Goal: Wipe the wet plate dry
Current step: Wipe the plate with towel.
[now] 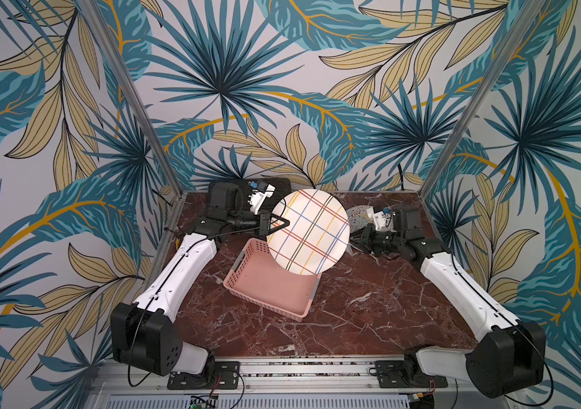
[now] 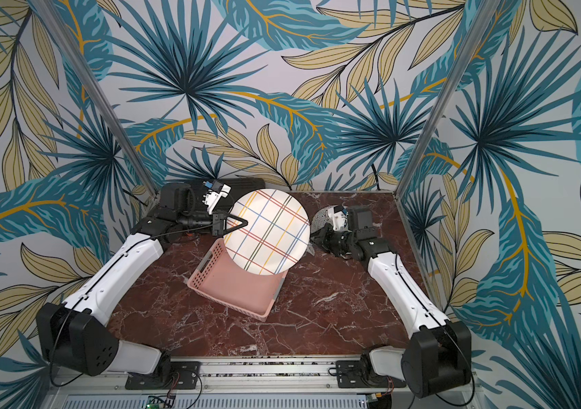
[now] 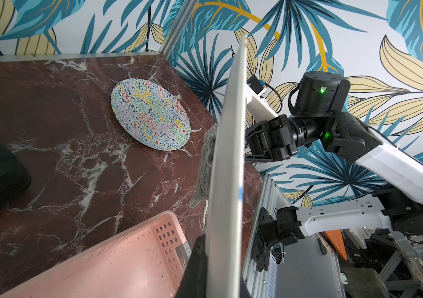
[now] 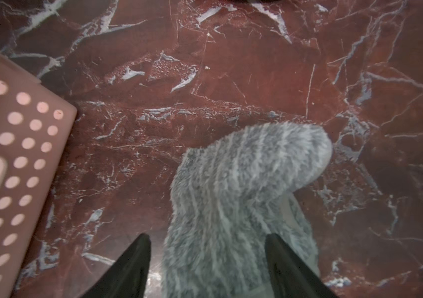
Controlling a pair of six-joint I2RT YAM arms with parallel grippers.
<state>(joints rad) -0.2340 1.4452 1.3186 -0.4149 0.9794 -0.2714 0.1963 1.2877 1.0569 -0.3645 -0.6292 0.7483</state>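
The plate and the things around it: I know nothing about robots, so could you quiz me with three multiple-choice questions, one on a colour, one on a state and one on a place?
1. What colour is the basket? A pink; B green; C black.
2. How is the plate? A lying flat; B in pieces; C held up on edge by the left gripper.
3. Where does the squiggle-patterned round mat lie? A in the basket; B on the table; C on the plate.

Answers: A, its walls and floor are pink; C, the gripper clamps its rim in the air; B, it lies flat on the marble.
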